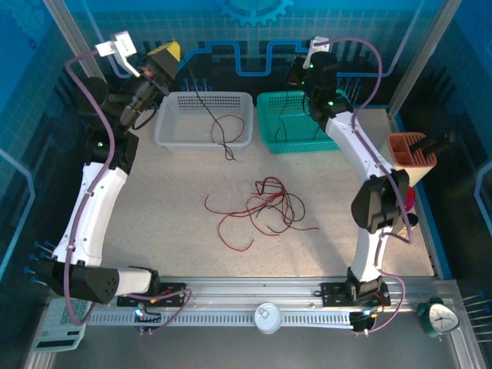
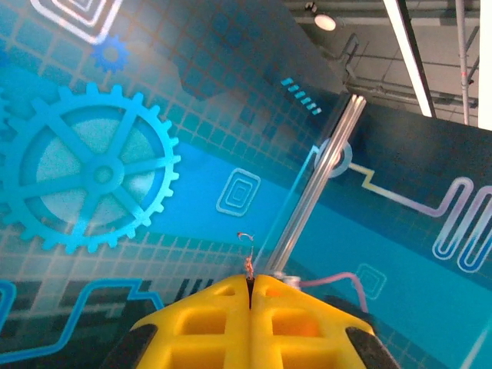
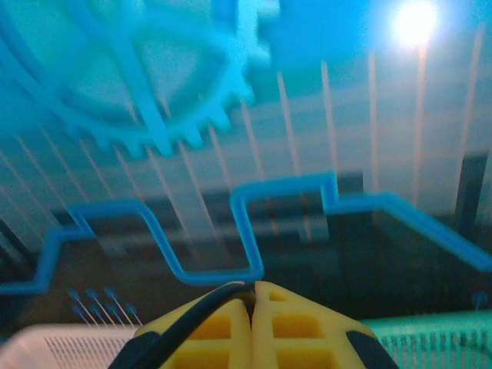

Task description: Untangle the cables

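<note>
The left gripper [image 1: 169, 52] is raised high and clenched on a black cable [image 2: 247, 265]. In the left wrist view the yellow fingertips press flat together, and the cable's bare tip pokes out just above the seam between them. In the top view the strand hangs down from this gripper into the white basket [image 1: 204, 144] below it. The strand crosses the basket's near rim and its end lies on the table [image 1: 169, 200] just beyond.

The right gripper [image 3: 252, 294] is also up and pinched closed, grasping a second black cable [image 3: 192, 314]. This cable runs out of the seam and down along the gripper's left finger. The green basket [image 1: 300, 147] sits below this gripper, to its lower right in the right wrist view.

The red cables [image 1: 265, 201] lie in a loose tangle on the table, well apart from both grippers and on the near side of the two baskets.
</note>
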{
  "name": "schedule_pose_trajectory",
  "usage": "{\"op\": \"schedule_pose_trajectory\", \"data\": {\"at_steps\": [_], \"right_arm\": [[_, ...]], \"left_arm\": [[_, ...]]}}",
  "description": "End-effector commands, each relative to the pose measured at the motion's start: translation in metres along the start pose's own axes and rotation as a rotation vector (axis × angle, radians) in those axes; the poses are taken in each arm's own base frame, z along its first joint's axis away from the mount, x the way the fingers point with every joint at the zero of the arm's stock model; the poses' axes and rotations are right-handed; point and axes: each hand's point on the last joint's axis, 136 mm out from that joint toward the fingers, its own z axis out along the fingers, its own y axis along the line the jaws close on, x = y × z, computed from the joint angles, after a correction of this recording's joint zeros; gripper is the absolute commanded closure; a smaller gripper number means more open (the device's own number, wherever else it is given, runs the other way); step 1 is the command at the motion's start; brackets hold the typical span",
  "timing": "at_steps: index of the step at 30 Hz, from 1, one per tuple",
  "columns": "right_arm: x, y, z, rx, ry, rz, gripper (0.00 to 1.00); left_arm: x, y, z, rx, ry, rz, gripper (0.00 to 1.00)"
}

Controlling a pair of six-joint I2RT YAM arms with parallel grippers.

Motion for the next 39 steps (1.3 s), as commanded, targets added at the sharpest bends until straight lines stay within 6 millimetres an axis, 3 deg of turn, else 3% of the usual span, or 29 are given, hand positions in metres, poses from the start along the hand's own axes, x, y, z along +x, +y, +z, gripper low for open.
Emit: {"op": "schedule_pose_trajectory", "data": {"at_steps": [1,5,7,10,15,19,28,36,39], "right_arm": [[0.040,-0.017,0.014,0.005,0.151,0.033,1.00],[0.088,-0.036,0.022,0.038,0.272,0.065,1.00],[0.100,-0.047,0.022,0.075,0.315,0.072,0.81],[0.105,-0.058,0.021,0.109,0.353,0.082,0.39],[0.115,-0.091,0.021,0.253,0.482,0.096,0.19],[0.113,-0.108,0.015,0.337,0.510,0.091,0.14],[0.098,-0.121,0.003,0.411,0.488,0.072,0.07],[0.107,-0.145,0.017,0.480,0.493,0.083,0.07],[0.125,-0.156,0.025,0.523,0.524,0.073,0.07]], "left_arm": [[0.005,-0.015,-0.006,0.032,0.018,0.019,1.00],[0.010,-0.018,-0.005,0.038,0.025,0.014,1.00],[0.013,-0.019,-0.004,0.039,0.033,0.011,1.00],[0.017,-0.021,-0.003,0.042,0.038,0.004,1.00],[0.024,-0.024,-0.001,0.045,0.050,-0.004,1.00],[0.029,-0.027,0.001,0.048,0.061,-0.009,1.00],[0.041,-0.035,0.005,0.063,0.084,-0.007,1.00],[0.054,-0.045,0.008,0.079,0.113,-0.007,1.00],[0.057,-0.047,0.009,0.083,0.117,-0.010,1.00]]}}
